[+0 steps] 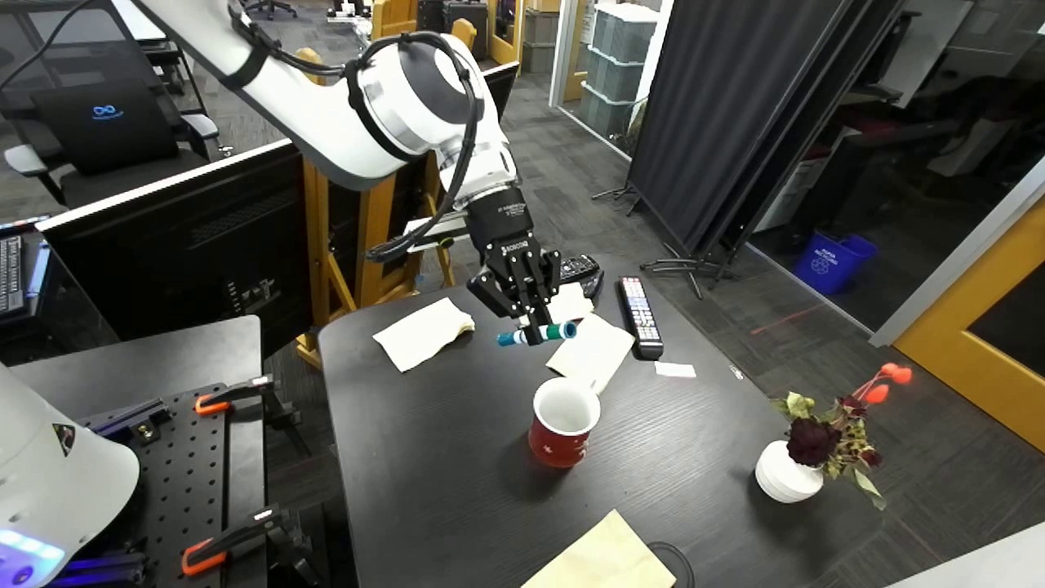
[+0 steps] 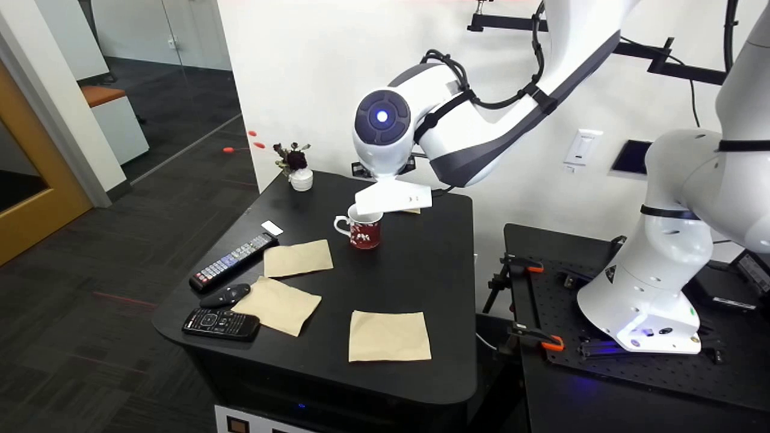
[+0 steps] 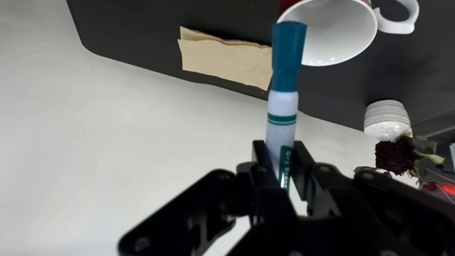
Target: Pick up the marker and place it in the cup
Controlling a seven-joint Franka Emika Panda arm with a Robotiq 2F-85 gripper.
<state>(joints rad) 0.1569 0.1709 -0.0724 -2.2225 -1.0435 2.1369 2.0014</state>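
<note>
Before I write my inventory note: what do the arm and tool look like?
The arm is white and rounded with dark grey panels, black straps and an external black cable. The tool is black, with jointed fingers and pale ROBOTIQ lettering.

In an exterior view, our white arm (image 1: 310, 114) slants from eleven o'clock, our gripper (image 1: 533, 331) pointed between five and six; we clamp its fingers (image 3: 303, 158) tight.

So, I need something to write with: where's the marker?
The marker is in the gripper, right of centre in the wrist view, partly hiding the cup.
</note>
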